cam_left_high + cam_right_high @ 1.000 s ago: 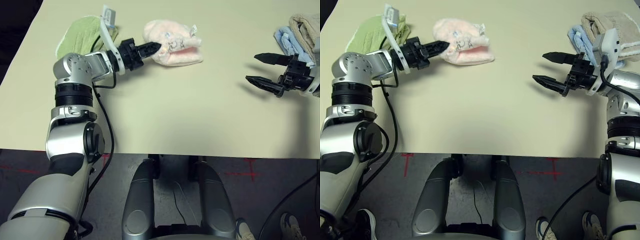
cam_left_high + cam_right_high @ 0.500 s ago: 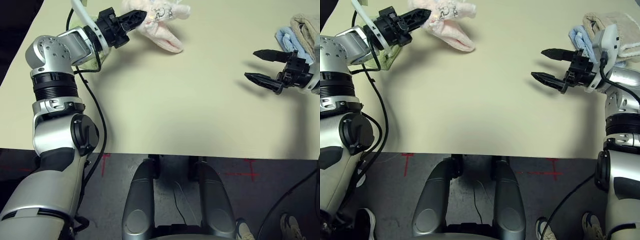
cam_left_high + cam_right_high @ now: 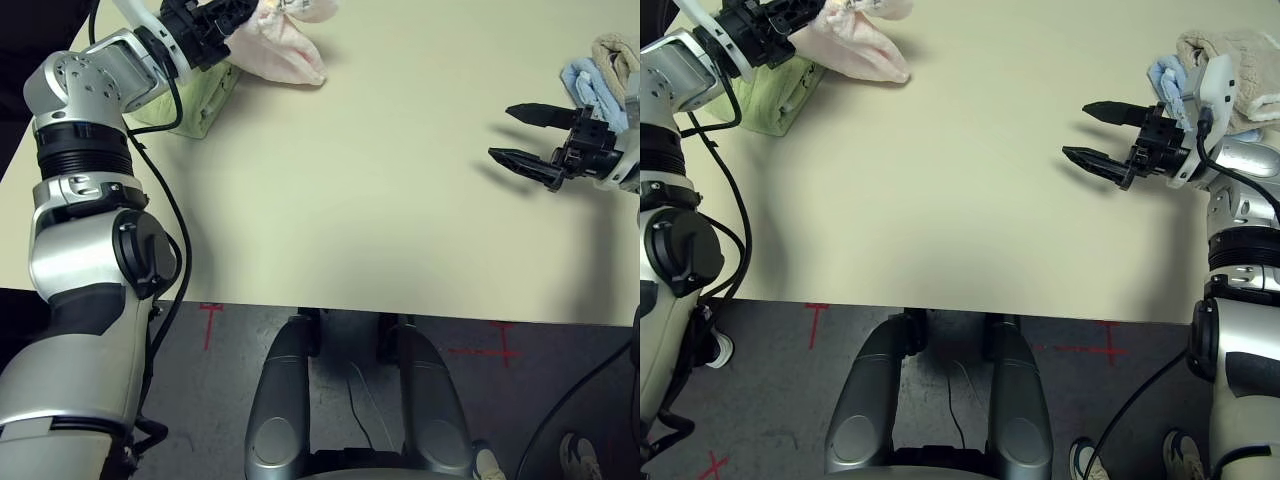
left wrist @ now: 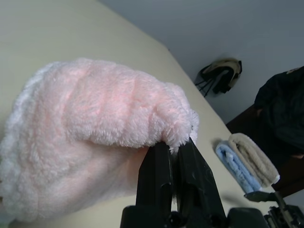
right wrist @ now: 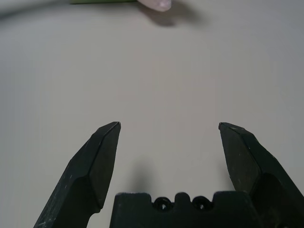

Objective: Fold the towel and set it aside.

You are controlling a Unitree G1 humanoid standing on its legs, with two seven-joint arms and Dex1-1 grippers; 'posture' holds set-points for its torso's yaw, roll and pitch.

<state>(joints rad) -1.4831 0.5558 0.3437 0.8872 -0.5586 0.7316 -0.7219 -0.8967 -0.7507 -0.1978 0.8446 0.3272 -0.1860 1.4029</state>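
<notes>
The pale pink towel (image 3: 287, 52) is bunched into a soft folded bundle at the table's far left. My left gripper (image 3: 228, 14) is shut on its upper edge. In the left wrist view the two black fingers (image 4: 164, 166) pinch a fluffy fold of the towel (image 4: 90, 118). The towel's loose end droops toward the table just right of a light green folded towel (image 3: 192, 98). Whether that end touches the table I cannot tell. My right gripper (image 3: 501, 134) hovers open over the table's right side, far from the towel, with nothing between its fingers (image 5: 107, 147).
A blue folded towel (image 3: 1164, 77) and a beige folded towel (image 3: 1238, 58) lie stacked at the far right edge, just behind my right wrist. The cream table (image 3: 360, 200) stretches between the two arms.
My left gripper has carried the pink towel farther back and to the left, up beside the green towel. The right gripper has stayed open in the same place.
</notes>
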